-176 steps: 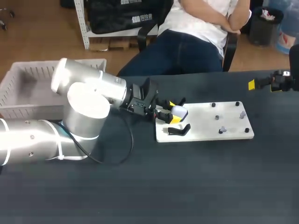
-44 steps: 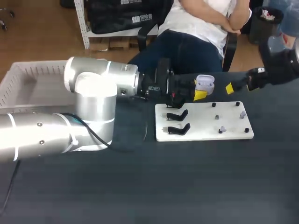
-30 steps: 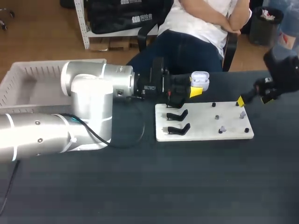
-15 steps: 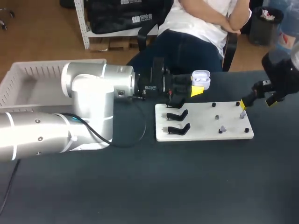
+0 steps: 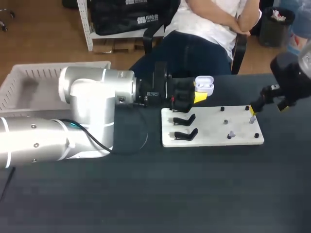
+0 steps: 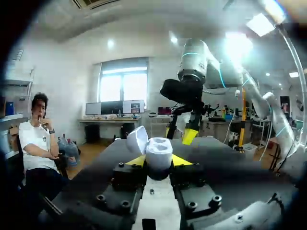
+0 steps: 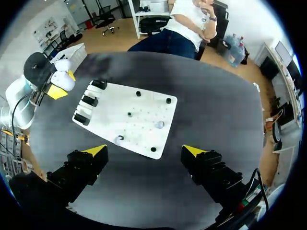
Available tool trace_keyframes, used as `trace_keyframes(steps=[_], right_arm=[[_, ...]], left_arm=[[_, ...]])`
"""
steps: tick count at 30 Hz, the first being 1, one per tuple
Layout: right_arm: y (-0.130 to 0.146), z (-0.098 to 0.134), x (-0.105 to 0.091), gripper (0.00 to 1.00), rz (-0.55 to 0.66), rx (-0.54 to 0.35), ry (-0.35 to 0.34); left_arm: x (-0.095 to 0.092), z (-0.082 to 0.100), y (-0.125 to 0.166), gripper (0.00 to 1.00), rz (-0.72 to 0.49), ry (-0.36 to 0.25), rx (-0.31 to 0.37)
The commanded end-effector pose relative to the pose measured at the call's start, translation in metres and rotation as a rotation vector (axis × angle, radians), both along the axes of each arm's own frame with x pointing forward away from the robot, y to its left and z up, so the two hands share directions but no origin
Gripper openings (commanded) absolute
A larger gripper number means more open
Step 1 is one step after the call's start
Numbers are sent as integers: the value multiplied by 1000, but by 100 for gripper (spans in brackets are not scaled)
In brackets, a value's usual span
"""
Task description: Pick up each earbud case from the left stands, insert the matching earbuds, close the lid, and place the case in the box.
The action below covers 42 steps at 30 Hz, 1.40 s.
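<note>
above the far left corner of the white board (image 5: 214, 127), our left gripper (image 5: 197, 95) clamps the earbud case (image 5: 204, 84), lid open. over the board's right end our right gripper (image 5: 267, 108) hangs spread wide, empty. the earbuds (image 5: 232, 133) lie on the board, so inserting, closing and placing in the box (image 5: 19, 92) left of the board are not yet done.

The white earbud case (image 6: 159, 153) is gripped between the yellow tips of the left tool (image 5: 200, 93), lid hinged open, raised off the tabletop. Black stands (image 5: 185, 119) sit on a white board (image 5: 214, 141) just below that tool. Two small pale earbuds (image 7: 159, 124) lie apart on the board, ahead of the right tool (image 7: 145, 150). The white box (image 5: 29, 90) lies well to the left of the left tool.
</note>
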State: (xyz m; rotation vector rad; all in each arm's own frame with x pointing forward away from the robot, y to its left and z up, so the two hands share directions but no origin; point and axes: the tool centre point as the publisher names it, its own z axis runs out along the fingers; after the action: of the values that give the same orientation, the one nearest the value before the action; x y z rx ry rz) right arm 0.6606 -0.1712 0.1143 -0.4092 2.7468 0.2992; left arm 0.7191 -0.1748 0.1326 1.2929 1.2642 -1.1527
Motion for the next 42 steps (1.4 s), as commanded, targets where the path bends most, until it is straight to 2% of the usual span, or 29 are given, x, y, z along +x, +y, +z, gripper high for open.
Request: trace_keyframes(steps=[1,8,18,20,24,29,34,42], right_arm=[[-1,-4,-3,100,-29,-42,-10],[0,-14,-2,100,-49,-94,31],[-2,-17,0,100,-60,-114,43],[-4,-18,2,100,-54,-143,51],[-7,-17,8,100,-17,-219,114],[-14,-19,14,100,-65,-277,135],[-15,-34,26,100,-50,-300,174],[-9,-56,48,100,11,-321,162]], left_arm=[[-2,-4,3,0,3,-5,-6],[2,-11,8,0,-6,-7,-9],[5,-12,9,0,2,1,-5],[5,-12,9,0,2,1,-5],[5,-12,9,0,2,1,-5],[5,-12,9,0,2,1,-5],[5,-12,9,0,2,1,-5],[5,-12,9,0,2,1,-5]])
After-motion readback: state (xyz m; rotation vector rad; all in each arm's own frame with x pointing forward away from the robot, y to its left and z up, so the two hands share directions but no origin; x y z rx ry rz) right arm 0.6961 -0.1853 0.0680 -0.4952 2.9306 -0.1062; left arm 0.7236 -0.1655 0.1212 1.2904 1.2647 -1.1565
